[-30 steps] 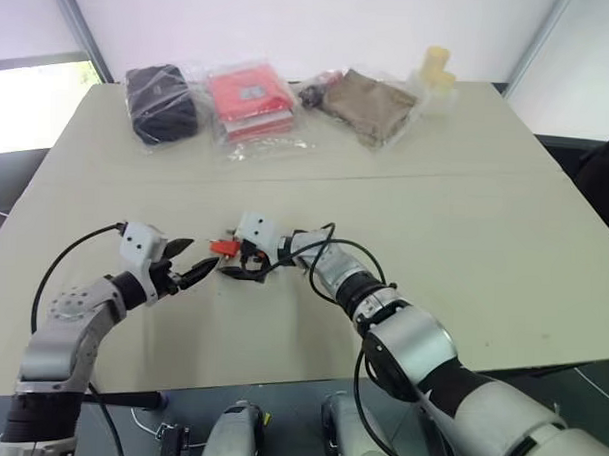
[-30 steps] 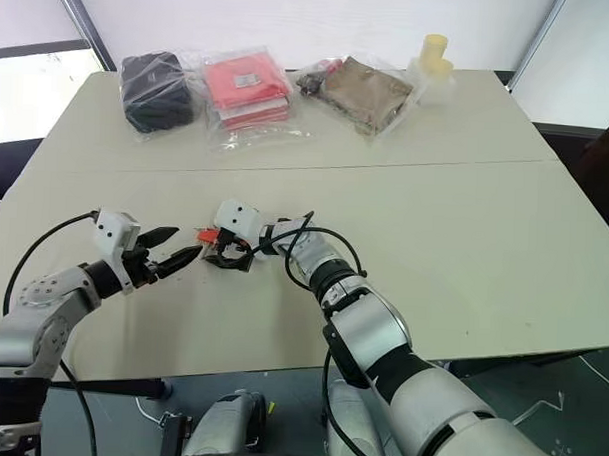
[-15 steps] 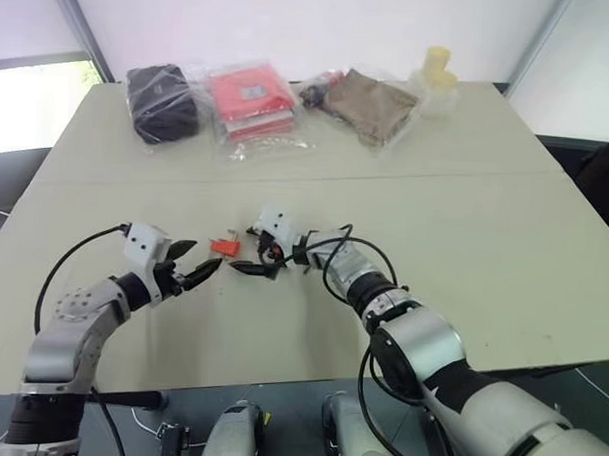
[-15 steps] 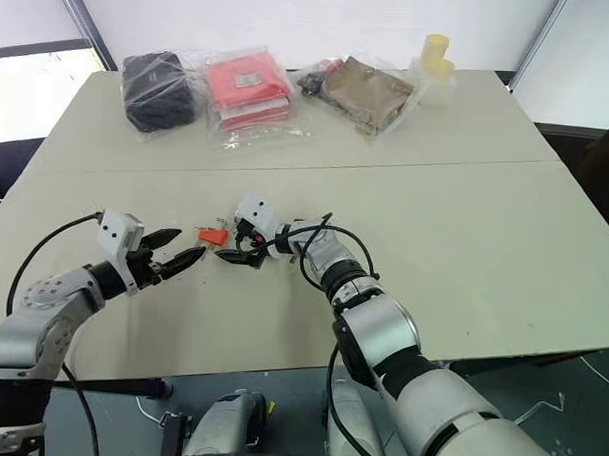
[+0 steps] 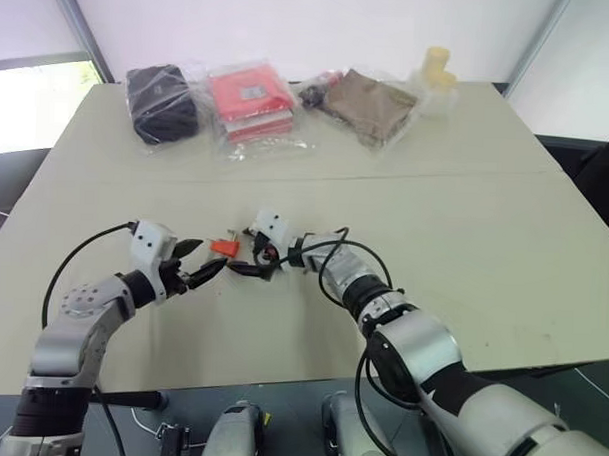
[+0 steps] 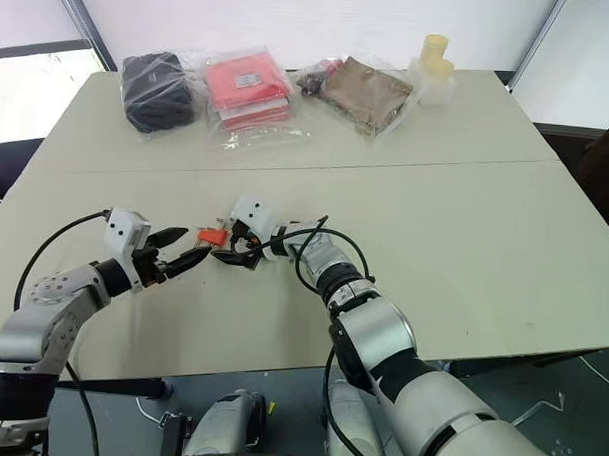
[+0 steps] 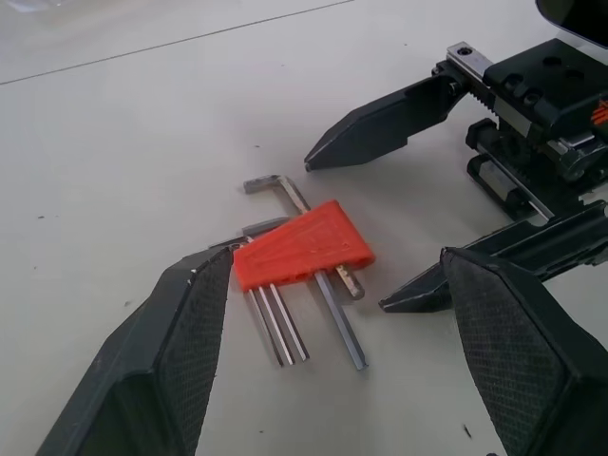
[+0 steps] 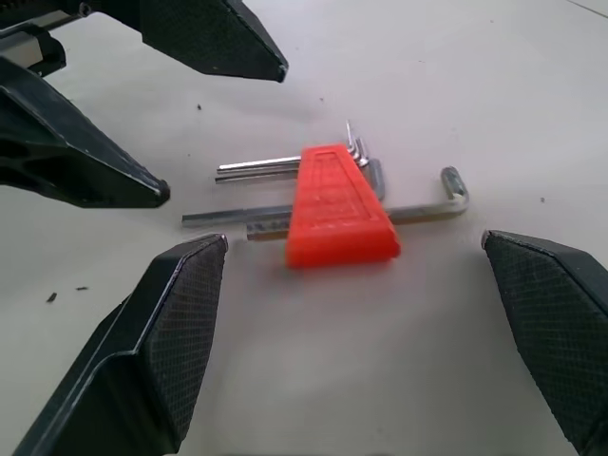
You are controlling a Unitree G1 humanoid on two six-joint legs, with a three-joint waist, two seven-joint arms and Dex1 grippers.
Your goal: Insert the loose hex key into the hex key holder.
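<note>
The hex key holder (image 7: 302, 245), a small orange-red block, lies flat on the table between my two grippers. Thin short keys stick out of one end. The loose hex key (image 8: 427, 206), a longer L-shaped rod, runs across under or through the block; I cannot tell which. My left gripper (image 5: 205, 272) is open on the holder's left side, its fingertips (image 7: 214, 261) just short of the block. Facing it from the right, my right gripper (image 5: 241, 263) is also open with nothing between its fingers (image 8: 190, 275).
Along the far edge of the table (image 5: 464, 234) lie a black packet (image 5: 164, 103), a red packet in clear plastic (image 5: 251, 98) and a brown packet (image 5: 367, 102). Yellow cups (image 5: 437, 68) stand at the back right. Black cables loop off both wrists.
My right gripper has rolled slightly and drawn its fingers a little off the holder. The left gripper and the holder have stayed where they were.
</note>
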